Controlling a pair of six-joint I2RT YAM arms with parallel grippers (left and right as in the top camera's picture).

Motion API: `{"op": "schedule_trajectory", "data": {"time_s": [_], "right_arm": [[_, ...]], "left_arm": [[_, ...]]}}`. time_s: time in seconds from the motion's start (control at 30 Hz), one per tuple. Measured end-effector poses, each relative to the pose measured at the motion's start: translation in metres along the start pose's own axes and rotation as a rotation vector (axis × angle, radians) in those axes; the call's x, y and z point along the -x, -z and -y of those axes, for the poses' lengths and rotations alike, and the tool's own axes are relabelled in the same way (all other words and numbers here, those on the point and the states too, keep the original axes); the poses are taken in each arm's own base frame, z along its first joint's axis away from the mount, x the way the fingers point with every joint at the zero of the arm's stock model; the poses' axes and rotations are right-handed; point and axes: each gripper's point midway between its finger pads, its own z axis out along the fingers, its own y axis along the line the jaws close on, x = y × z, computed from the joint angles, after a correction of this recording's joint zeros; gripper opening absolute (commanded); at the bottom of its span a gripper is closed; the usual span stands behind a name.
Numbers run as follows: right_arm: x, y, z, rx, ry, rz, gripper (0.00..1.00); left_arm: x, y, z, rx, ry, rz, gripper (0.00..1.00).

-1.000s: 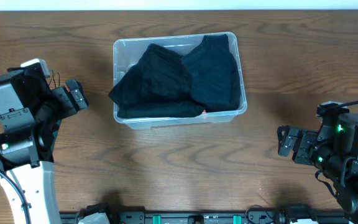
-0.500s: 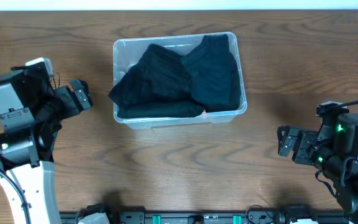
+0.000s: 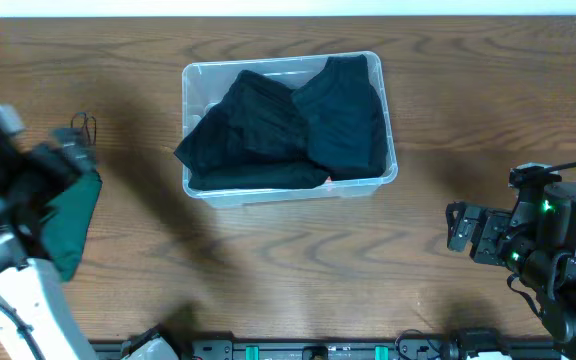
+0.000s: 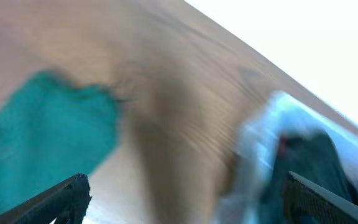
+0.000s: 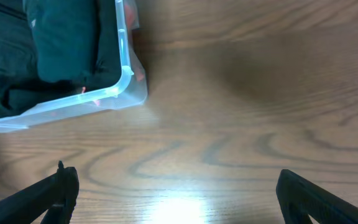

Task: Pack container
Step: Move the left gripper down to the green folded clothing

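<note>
The clear container (image 3: 196, 80) stands at the table's middle back, holding dark folded garments (image 3: 278, 125) that rise above its rim. A green garment (image 3: 76, 222) lies on the table at the left. My left gripper (image 3: 66, 155) is blurred by motion beside the green garment. In the left wrist view its jaws (image 4: 185, 196) are wide open and empty, with the green garment (image 4: 42, 143) at the left and the container (image 4: 260, 143) at the right. My right gripper (image 3: 458, 228) is open and empty (image 5: 176, 199), to the right of the container's corner (image 5: 129, 84).
The wooden table's far edge (image 3: 288, 14) meets a white wall. Bare wood lies between the container and the right gripper (image 5: 241, 93). Dark equipment sits along the front edge (image 3: 308, 350).
My left arm has swung left and toward the front, uncovering the green garment beneath it. The right arm and the container have not moved.
</note>
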Motion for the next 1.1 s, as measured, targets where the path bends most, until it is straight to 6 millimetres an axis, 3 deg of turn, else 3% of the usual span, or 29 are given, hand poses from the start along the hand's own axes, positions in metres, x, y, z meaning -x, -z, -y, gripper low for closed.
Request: {"op": "schedule_trajectory", "data": {"time_s": [0.13,0.27,0.37,0.6,0.83,1.1], "right_arm": [[0.0,0.0,0.0,-0.001,0.003,-0.001,0.99],[0.0,0.0,0.0,-0.001,0.006,-0.001,0.99],[0.0,0.0,0.0,-0.001,0.006,0.0,0.99],[0.0,0.0,0.0,-0.001,0.006,-0.001,0.99],[0.0,0.0,0.0,-0.001,0.006,0.0,0.99],[0.0,0.0,0.0,-0.001,0.006,-0.001,0.99]], "left_arm": [[0.015,0.015,-0.059,0.119,0.187,0.067,0.98],[0.015,0.025,-0.091,0.184,0.308,0.103,0.98],[-0.004,0.019,-0.111,0.217,0.404,0.073,0.98],[-0.081,0.001,-0.166,0.329,0.645,-0.051,0.98],[-0.103,0.01,-0.207,0.471,0.724,-0.048,0.98],[-0.14,-0.023,-0.241,0.512,0.788,-0.227,0.98]]}}
